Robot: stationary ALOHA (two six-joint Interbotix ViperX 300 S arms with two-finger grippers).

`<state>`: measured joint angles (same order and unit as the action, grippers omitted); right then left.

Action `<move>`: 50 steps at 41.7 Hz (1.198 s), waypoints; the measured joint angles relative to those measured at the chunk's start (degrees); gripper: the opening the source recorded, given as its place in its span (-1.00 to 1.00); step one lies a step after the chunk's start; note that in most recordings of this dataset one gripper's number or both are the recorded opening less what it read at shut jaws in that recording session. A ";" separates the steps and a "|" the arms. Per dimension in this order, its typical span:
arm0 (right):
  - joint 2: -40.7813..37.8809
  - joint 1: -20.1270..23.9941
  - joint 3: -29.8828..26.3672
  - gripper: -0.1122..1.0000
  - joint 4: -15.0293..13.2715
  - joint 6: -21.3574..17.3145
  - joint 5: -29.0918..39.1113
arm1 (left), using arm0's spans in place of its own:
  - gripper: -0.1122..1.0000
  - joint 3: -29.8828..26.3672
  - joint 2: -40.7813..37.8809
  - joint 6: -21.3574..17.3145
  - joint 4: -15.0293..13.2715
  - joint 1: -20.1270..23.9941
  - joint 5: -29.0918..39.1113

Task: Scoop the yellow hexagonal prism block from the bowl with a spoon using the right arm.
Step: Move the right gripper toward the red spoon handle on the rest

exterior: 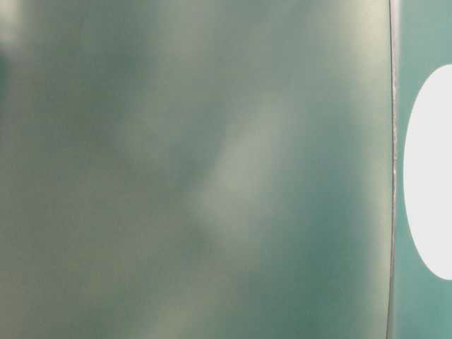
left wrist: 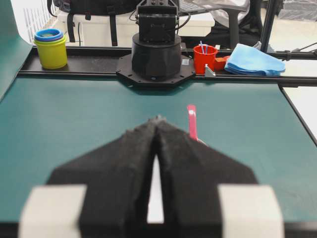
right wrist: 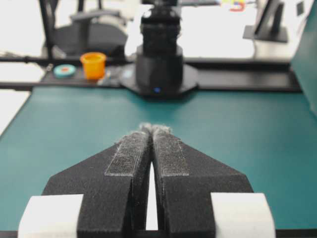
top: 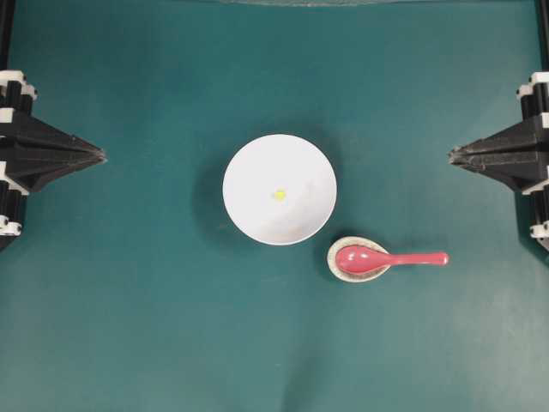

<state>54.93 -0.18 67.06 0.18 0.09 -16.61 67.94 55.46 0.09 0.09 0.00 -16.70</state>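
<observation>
The tiny yellow hexagonal prism block (top: 279, 195) lies near the middle of the white bowl (top: 249, 167) at the table's centre. The red-pink spoon (top: 390, 258) rests just right of and below the bowl, scoop in a small speckled spoon rest (top: 334, 267), handle pointing right. My right gripper (top: 452, 155) is shut and empty at the right edge, tips toward the bowl. My left gripper (top: 102, 155) is shut and empty at the left edge. In the left wrist view the spoon handle (left wrist: 191, 122) rises behind the shut left gripper (left wrist: 157, 119). The right wrist view shows the right gripper (right wrist: 154, 129) closed over bare mat.
The green mat (top: 129, 326) covers the table. A white patch of the bowl (exterior: 431, 169) shows at the right of the blurred table-level view. Beyond the table stand yellow cups (left wrist: 50, 48), a red cup (left wrist: 205, 58), a blue cloth (left wrist: 255, 60) and an orange cup (right wrist: 93, 64).
</observation>
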 measured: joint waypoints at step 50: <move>-3.69 0.00 -3.69 0.15 2.46 -0.53 10.90 | -0.74 -0.26 -0.53 0.70 0.35 0.00 4.13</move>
<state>51.24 -0.18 63.37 2.64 -0.44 -5.71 67.68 54.93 0.79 0.44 0.00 -12.57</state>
